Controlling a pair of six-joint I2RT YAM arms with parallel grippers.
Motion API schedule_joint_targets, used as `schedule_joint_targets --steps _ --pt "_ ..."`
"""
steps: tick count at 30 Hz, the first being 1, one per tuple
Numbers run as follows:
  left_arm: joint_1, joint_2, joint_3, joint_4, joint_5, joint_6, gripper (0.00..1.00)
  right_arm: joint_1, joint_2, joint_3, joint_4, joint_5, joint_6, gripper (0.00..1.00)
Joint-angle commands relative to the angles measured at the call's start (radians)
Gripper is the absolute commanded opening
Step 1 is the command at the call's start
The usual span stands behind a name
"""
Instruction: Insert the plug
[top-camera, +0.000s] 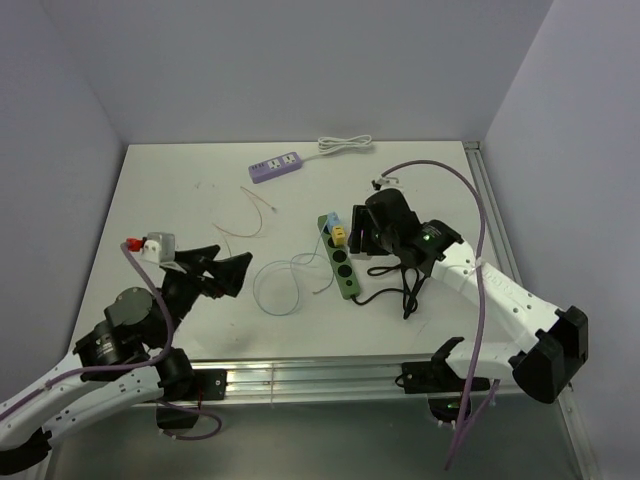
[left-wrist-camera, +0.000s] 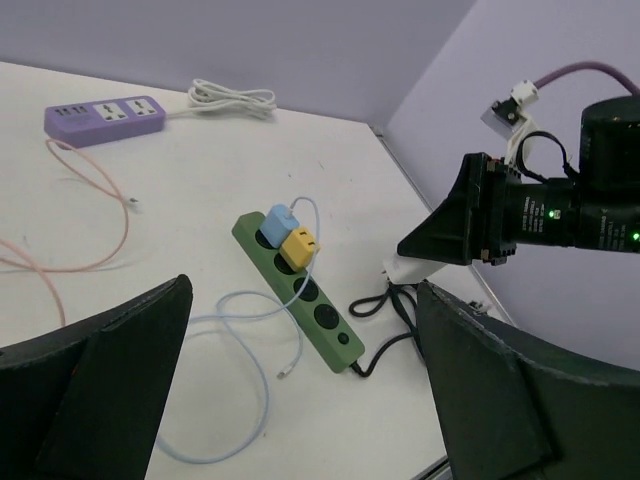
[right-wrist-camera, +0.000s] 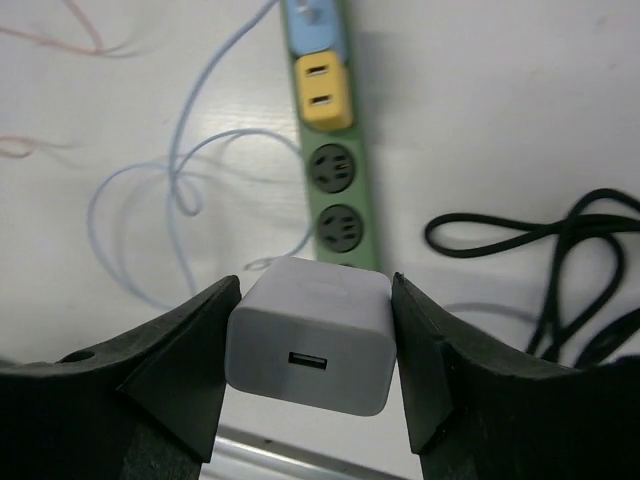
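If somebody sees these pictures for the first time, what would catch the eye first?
Most likely the white charger cube clamped in the right gripper, held close to the green power strip in the middle of the table. Next, the yellow adapter and the blue adapter, already plugged in side by side at the strip's far end.

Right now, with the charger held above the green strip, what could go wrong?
The white charger in the right end effector hides its own prongs, so they may miss a free socket. The green power strip lies unbraced, the left end effector away from it, so pressing could shift it.
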Motion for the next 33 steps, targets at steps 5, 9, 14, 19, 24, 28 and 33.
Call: schedule_joint_targets --steps 5,9,14,19,24,28,33 --pt "0.002 -0.040 -0.033 -0.006 -0.067 -0.058 0.99 -0.094 0.087 -0.035 0.165 0.032 -0.145 0.00" --pt "0.002 -0.008 -0.028 -0.018 -0.045 -0.089 0.99 -0.094 0.136 -0.067 0.256 -0.005 -0.167 0.00" --pt "0.002 -0.015 -0.053 -0.004 -0.005 -0.107 0.99 -0.100 0.208 -0.084 0.328 -0.031 -0.215 0.00" --pt "0.002 -0.028 -0.059 -0.003 -0.013 -0.104 0.99 -0.108 0.274 -0.086 0.388 -0.065 -0.245 0.00" --pt "0.002 -0.038 -0.056 0.008 -0.019 -0.098 0.99 -0.116 0.323 -0.061 0.410 -0.086 -0.271 0.00" --pt "0.002 -0.026 -0.055 0.023 -0.011 -0.098 0.99 -0.123 0.341 -0.047 0.416 -0.099 -0.285 0.00" --pt "0.002 0.003 -0.050 0.037 -0.013 -0.092 0.99 -0.127 0.337 -0.060 0.428 -0.117 -0.291 0.00"
